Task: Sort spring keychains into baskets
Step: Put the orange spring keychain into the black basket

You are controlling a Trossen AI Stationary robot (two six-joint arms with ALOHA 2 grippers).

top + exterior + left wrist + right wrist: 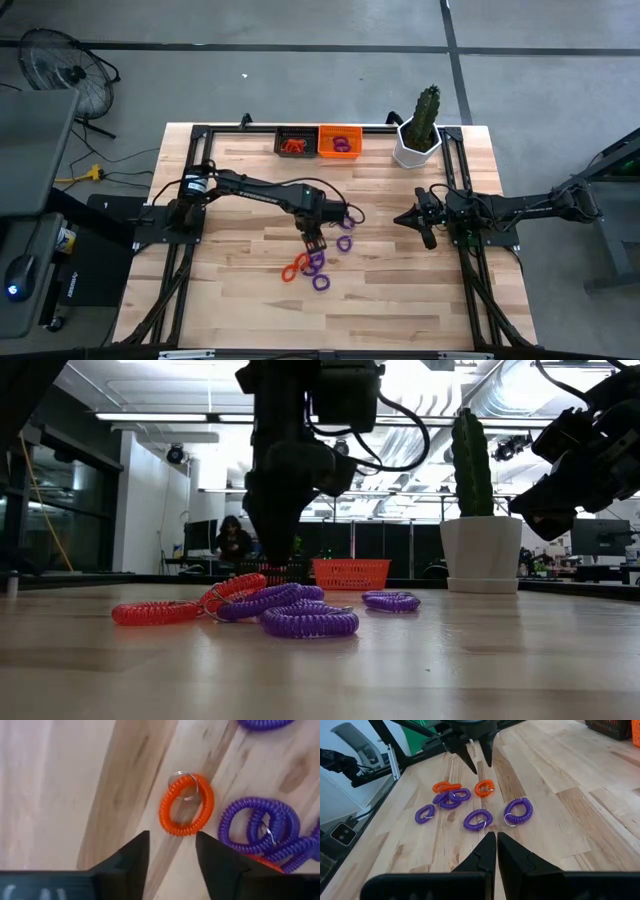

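Observation:
My left gripper [314, 243] [482, 766] points down over the middle of the table, open, with nothing between its fingers. Just beyond its fingertips an orange spring keychain [186, 805] [485, 787] lies flat on the wood, a metal ring on it. Several more keychains, purple [345, 243] [518, 811] and orange [295, 268], lie loose around it. The black basket [295, 142] holds orange keychains and the orange basket [340, 142] holds purple ones; both stand at the far edge. My right gripper [400, 218] [496, 845] waits shut at the right.
A white pot with a cactus [418, 150] stands at the far right, beside the orange basket. Black frame rails [470, 270] run along the table's sides. Bare wood lies to the left and near side of the keychain cluster.

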